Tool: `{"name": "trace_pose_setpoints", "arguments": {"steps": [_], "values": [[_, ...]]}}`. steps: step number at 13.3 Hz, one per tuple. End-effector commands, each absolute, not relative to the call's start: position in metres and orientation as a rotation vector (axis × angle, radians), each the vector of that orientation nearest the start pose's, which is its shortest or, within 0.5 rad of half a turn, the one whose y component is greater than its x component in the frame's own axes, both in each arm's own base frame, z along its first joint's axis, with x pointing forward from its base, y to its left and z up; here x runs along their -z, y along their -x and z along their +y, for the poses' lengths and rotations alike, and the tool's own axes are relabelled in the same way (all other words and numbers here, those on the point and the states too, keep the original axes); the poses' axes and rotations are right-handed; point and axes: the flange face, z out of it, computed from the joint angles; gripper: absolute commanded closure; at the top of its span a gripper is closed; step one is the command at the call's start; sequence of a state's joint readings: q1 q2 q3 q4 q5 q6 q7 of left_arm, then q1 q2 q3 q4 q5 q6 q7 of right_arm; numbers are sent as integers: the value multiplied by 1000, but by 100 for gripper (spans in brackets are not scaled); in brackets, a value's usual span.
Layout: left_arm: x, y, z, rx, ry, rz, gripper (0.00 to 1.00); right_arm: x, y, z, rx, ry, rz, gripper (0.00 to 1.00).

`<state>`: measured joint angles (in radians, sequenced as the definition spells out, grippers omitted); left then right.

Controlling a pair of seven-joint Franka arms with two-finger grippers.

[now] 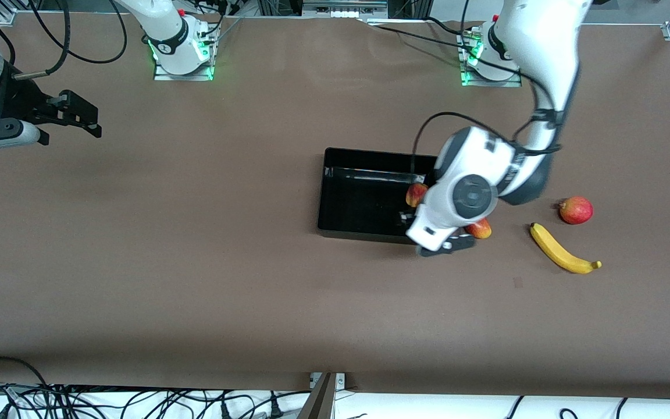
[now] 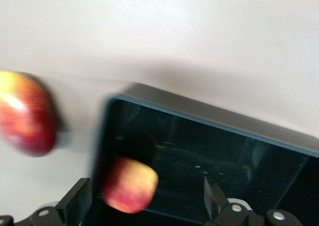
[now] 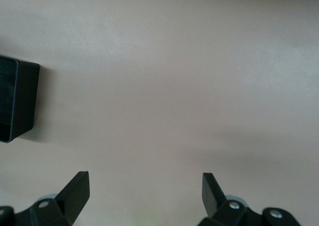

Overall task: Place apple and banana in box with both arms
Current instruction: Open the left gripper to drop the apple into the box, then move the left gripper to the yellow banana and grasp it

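The black box sits mid-table. The apple, blocky, red with yellow, is inside it at the left arm's end, partly hidden by the left arm. In the left wrist view the apple shows in the box below my left gripper, which is open and touches nothing. In the front view the left gripper hangs over the box's corner. The banana lies on the table toward the left arm's end. My right gripper waits open and empty over the table's other end, its fingers spread in its wrist view.
An oblong red-and-yellow fruit lies just outside the box beside the left gripper, and shows in the left wrist view. A rounder red fruit lies farther from the front camera than the banana. A box corner shows in the right wrist view.
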<state>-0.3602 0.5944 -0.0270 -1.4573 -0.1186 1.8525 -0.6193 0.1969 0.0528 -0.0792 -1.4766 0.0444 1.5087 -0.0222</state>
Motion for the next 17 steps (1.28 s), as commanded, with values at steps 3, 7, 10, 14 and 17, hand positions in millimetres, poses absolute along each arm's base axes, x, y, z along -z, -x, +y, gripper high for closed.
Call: {"name": "trace_pose_setpoints", "arguments": {"steps": [3,7,10,14,17], "values": [[-325,-672,-73,-372,2933,-675,0,-641,-560,74,-20,3077,-224,0],[-270,-670,16,-325,2883,-782,0,-640,-560,74,-23,3077,-223,0],[-218,-661,64,-161,2977,-686,0,-641,-560,74,-18,3077,-221,0],[-169,-632,80,-103,3008,-657,4,-641,-560,74,-18,3077,-221,0],[-170,-635,75,-100,3013,-652,94,-640,-560,74,-20,3077,-221,0]]}}
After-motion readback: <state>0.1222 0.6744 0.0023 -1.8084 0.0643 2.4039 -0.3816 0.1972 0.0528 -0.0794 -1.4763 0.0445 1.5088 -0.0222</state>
